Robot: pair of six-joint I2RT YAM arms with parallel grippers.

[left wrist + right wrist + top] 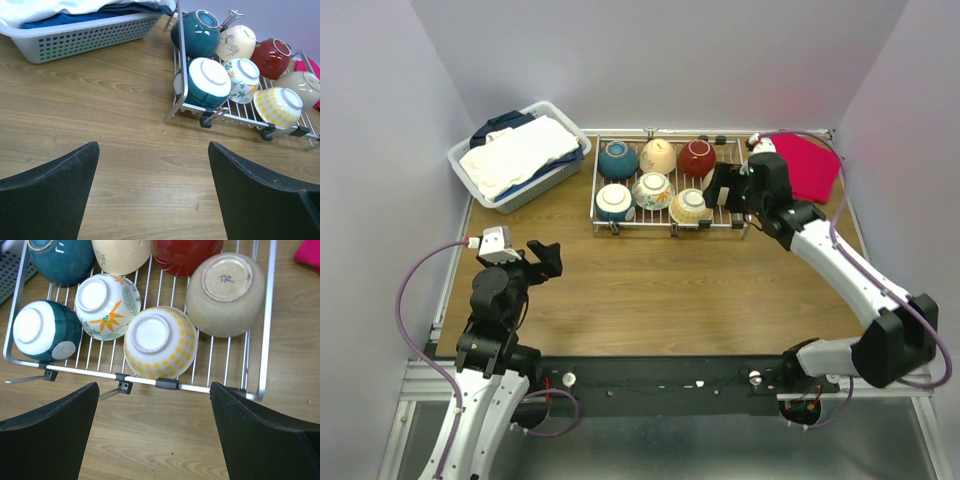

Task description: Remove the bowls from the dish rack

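Observation:
The silver wire dish rack (730,222) stands at the back middle of the table and holds several upside-down bowls. In the right wrist view I see a teal bowl (62,260), a cream one (122,255), a dark red one (187,255), a beige one (226,292), a floral one (106,305), a yellow-dotted one (160,342) and a teal white-based one (45,330). My right gripper (154,405) is open and empty, above the rack's near right rim (200,387); in the top view it (720,188) hides the beige bowl. My left gripper (545,258) is open and empty over bare table, well short of the rack (181,75).
A white plastic basket (480,180) with folded cloths stands at the back left, close to the rack's left end. A red cloth (807,165) lies at the back right beside the rack. Grey walls enclose the table on three sides.

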